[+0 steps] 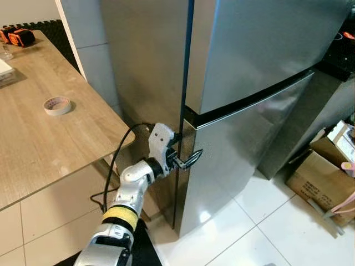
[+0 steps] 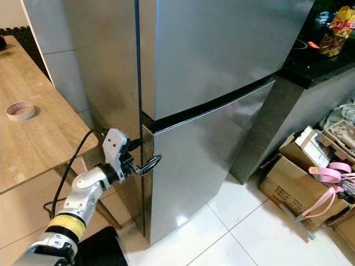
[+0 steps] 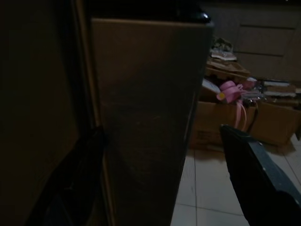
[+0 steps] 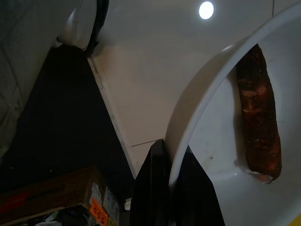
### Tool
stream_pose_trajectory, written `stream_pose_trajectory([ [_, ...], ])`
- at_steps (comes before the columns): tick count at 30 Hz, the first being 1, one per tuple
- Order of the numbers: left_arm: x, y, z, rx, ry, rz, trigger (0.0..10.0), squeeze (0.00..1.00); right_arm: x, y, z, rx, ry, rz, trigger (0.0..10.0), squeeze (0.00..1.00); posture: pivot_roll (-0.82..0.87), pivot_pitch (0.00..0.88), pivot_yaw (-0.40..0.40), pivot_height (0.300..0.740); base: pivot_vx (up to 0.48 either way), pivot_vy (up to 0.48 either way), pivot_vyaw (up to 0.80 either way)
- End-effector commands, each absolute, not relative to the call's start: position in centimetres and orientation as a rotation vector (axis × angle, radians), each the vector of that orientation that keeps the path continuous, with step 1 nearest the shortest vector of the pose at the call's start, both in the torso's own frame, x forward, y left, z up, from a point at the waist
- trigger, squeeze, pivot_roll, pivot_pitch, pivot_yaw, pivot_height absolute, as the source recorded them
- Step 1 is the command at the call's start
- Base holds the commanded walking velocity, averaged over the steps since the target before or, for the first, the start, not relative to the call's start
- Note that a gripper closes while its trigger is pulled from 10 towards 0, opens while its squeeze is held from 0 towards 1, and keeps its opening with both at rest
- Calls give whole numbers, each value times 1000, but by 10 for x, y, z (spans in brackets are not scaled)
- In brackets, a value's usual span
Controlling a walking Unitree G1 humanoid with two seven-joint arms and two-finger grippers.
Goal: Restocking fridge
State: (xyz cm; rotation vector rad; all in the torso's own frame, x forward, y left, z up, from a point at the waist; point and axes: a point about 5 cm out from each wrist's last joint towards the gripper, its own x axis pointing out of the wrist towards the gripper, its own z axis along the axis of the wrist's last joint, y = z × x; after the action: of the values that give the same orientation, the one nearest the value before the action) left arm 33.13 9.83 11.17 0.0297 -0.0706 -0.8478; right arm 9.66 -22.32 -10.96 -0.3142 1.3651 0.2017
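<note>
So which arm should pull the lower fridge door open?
Left. Its pincer already straddles the lower fridge door edge, while the right pincer is shut on a white bowl carrying food.

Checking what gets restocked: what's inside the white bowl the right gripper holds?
One reddish-brown carrot-like piece lies inside the white bowl; the right gripper pinches its rim. The bowl's remainder is out of frame.

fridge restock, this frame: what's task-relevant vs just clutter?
Task-relevant:
- fridge, lower door
- left gripper, open, fingers either side of the lower door's edge
- right gripper, shut on white bowl
- sausage in the bowl

Clutter:
- tape roll on wooden table
- cardboard boxes on the floor
- pink item on the boxes
</note>
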Motion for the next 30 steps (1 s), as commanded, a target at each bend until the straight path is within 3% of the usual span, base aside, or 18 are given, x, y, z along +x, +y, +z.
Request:
stream_pose_trajectory([
  [1,334,86,122,30,-116,-871,10000,0,95,-226,-109,-317,1370,186,10000,0,34,26,-70,740,0,0,0],
  [5,334,83,123,1,-119,-877,10000,0,95,-226,-109,-317,1371,186,10000,0,29,26,-70,740,0,0,0],
  [10,313,63,128,-102,-127,-1133,10000,0,95,-226,-109,-315,1371,182,10000,0,29,26,-70,740,0,0,0],
  [11,300,55,129,-130,-121,-1265,10000,0,95,-226,-109,-314,1371,181,10000,0,29,26,-70,740,0,0,0],
  [14,290,49,129,-148,-106,-1352,10000,0,95,-226,-109,-313,1370,181,10000,0,29,26,-70,740,0,0,0],
  [24,273,37,118,-221,-43,-1442,10000,0,94,-226,-110,-305,1370,177,10000,0,26,27,-63,740,0,0,0],
  [30,278,41,120,-207,-49,-1353,10000,0,94,-226,-110,-307,1372,178,10000,0,26,27,-63,740,0,0,0],
])
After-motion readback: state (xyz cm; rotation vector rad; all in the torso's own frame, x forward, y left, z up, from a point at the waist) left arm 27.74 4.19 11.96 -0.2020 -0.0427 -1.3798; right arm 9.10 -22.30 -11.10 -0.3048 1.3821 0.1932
